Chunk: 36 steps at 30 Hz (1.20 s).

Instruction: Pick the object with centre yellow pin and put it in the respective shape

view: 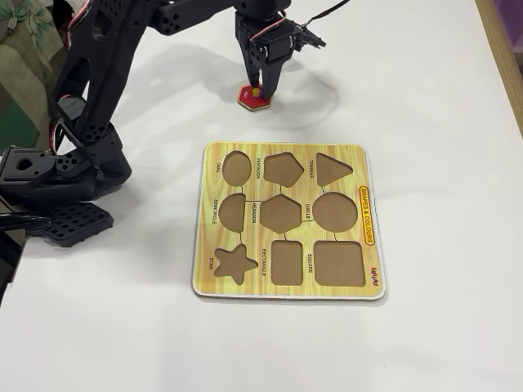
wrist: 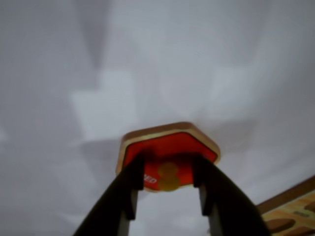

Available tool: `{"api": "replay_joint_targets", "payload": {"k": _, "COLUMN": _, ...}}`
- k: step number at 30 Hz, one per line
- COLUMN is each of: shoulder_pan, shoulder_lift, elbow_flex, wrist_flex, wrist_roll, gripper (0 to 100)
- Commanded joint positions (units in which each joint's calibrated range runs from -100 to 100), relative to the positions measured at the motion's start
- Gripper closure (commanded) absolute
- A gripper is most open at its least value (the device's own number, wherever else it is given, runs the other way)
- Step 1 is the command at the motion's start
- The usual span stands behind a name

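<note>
A flat red piece [wrist: 184, 142] with angled corners, a wooden rim and a yellow centre pin [wrist: 169, 176] lies on the white table. In the fixed view the red piece [view: 245, 97] lies beyond the far edge of the shape board [view: 286, 149]. My gripper [wrist: 168, 162] is lowered onto the piece with one black finger on each side of the pin and a gap on both sides. In the fixed view my gripper [view: 258, 86] points straight down at it. All the board's recesses are empty, among them a hexagon [view: 280, 212] and a pentagon [view: 283, 169].
The arm's black base [view: 61, 192] stands at the left of the fixed view. A corner of the board [wrist: 290, 206] shows at the bottom right of the wrist view. A wooden edge [view: 508, 49] runs along the table's right side.
</note>
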State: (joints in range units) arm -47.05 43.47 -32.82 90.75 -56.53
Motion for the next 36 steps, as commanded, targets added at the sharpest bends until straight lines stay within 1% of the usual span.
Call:
{"api": "replay_joint_targets", "payload": {"k": 1, "shoulder_pan": 0.08, "shoulder_lift": -1.3, "elbow_flex": 3.51, "wrist_flex": 0.44, "wrist_roll": 0.2, "gripper": 89}}
{"api": "replay_joint_targets", "payload": {"k": 16, "shoulder_pan": 1.15, "shoulder_lift": -1.3, "elbow_flex": 4.05, "wrist_flex": 0.61, "wrist_roll": -0.01, "gripper": 89}}
{"api": "replay_joint_targets", "payload": {"k": 20, "shoulder_pan": 1.25, "shoulder_lift": -1.3, "elbow_flex": 4.05, "wrist_flex": 0.61, "wrist_roll": 0.09, "gripper": 95}}
{"api": "replay_joint_targets", "payload": {"k": 36, "shoulder_pan": 1.25, "shoulder_lift": -1.46, "elbow_flex": 3.51, "wrist_flex": -0.25, "wrist_roll": 0.3, "gripper": 96}}
